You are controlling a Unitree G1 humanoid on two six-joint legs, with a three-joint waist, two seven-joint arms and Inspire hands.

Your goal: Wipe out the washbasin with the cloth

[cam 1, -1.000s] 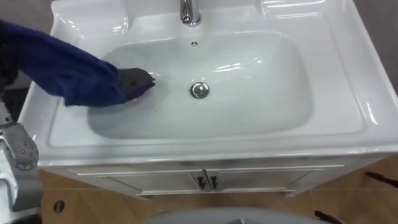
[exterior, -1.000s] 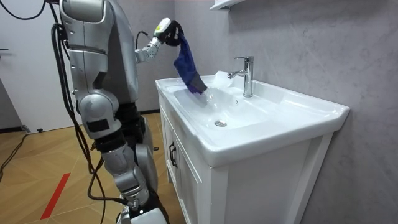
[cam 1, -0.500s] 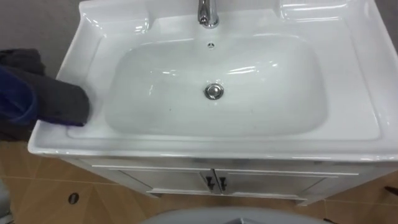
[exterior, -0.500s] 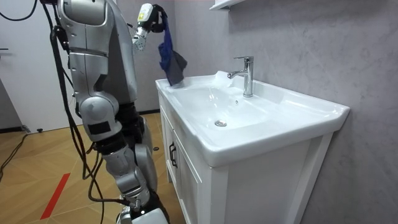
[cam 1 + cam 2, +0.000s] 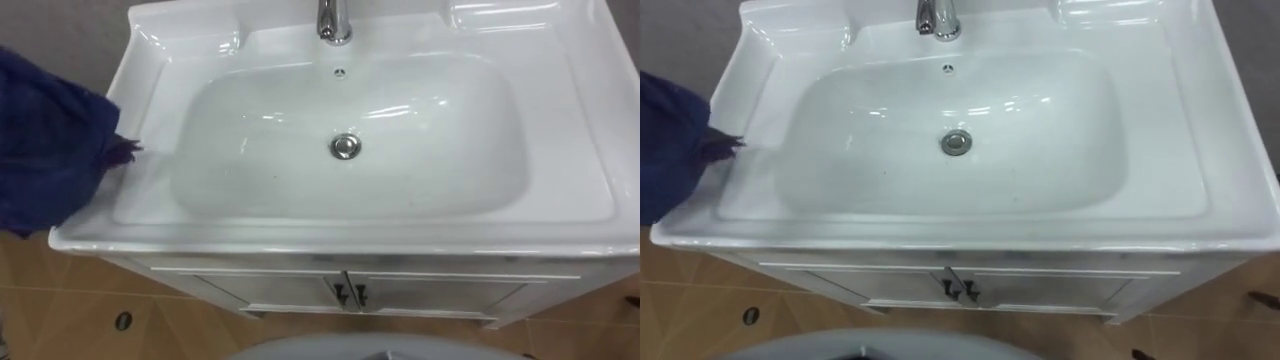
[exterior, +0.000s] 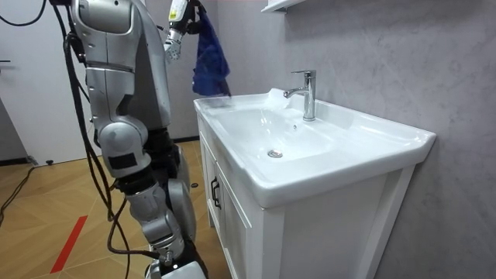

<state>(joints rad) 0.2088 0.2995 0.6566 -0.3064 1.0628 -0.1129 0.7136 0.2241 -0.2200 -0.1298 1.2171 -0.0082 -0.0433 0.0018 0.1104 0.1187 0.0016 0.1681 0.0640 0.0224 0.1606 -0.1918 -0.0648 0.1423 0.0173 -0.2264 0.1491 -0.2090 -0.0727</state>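
Observation:
A dark blue cloth (image 6: 209, 58) hangs from my left hand (image 6: 180, 15), which is raised high beside the left end of the basin and shut on the cloth's top. In the eye views the cloth (image 5: 45, 150) drapes at the left edge, its lower corner just over the basin's left rim (image 5: 140, 110). The white basin (image 5: 420, 190) lies in front of me with a chrome drain (image 5: 345, 146) at its middle and nothing in the bowl. I stand upright close against the cabinet front.
A chrome tap (image 5: 333, 20) stands at the back middle of the basin (image 6: 306, 93). The white cabinet doors (image 5: 345, 293) with two small handles are below the front rim. A grey wall is behind, and wooden floor (image 6: 46, 201) to my left.
The cloth has left the bowl: my left hand lifted it up and to the left, from the bowl's left side to high beside the basin. The eye view shifted too.

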